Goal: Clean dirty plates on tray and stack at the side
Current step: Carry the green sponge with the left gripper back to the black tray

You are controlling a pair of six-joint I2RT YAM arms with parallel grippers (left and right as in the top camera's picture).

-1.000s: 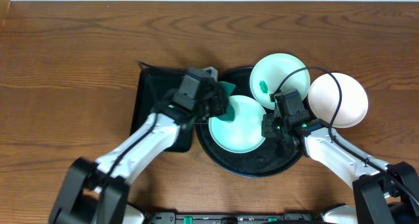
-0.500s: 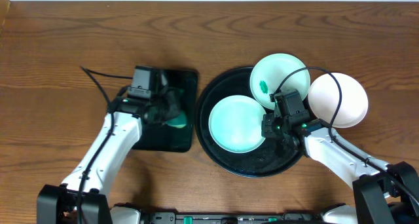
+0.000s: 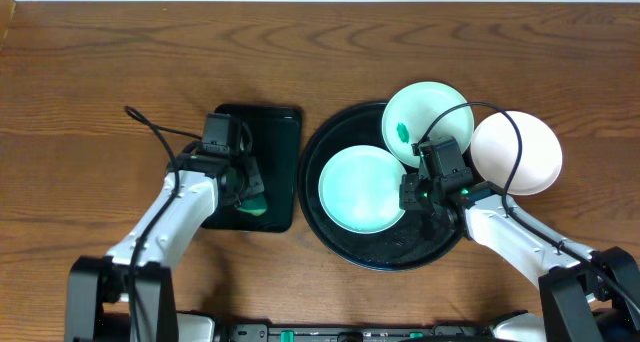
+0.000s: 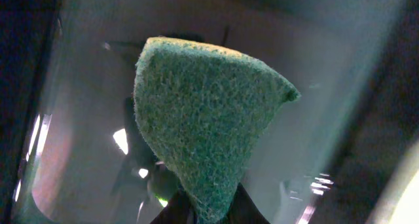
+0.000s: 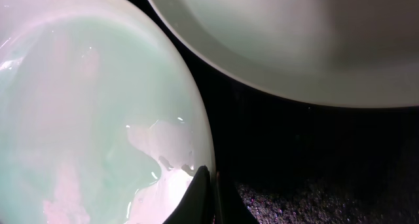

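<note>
A mint-green plate (image 3: 362, 189) lies in the round black tray (image 3: 385, 254). My right gripper (image 3: 407, 195) is shut on that plate's right rim; in the right wrist view the dark fingertips (image 5: 200, 196) pinch the plate (image 5: 91, 119) at its edge. A second mint plate (image 3: 427, 120) with a small green smear rests at the tray's back right. A white plate (image 3: 515, 152) sits just right of the tray. My left gripper (image 3: 250, 194) is shut on a green sponge (image 4: 206, 126), held low over the rectangular tray.
The small rectangular black tray (image 3: 280, 132) lies left of the round tray, its glossy floor (image 4: 85, 152) under the sponge. A black cable (image 3: 155, 130) loops off the left wrist. Brown wooden table (image 3: 100, 82) surrounds everything.
My left arm carried the sponge from the mint plate on the round tray leftward to the rectangular tray, then a little nearer. The right arm and the plates stayed still.
</note>
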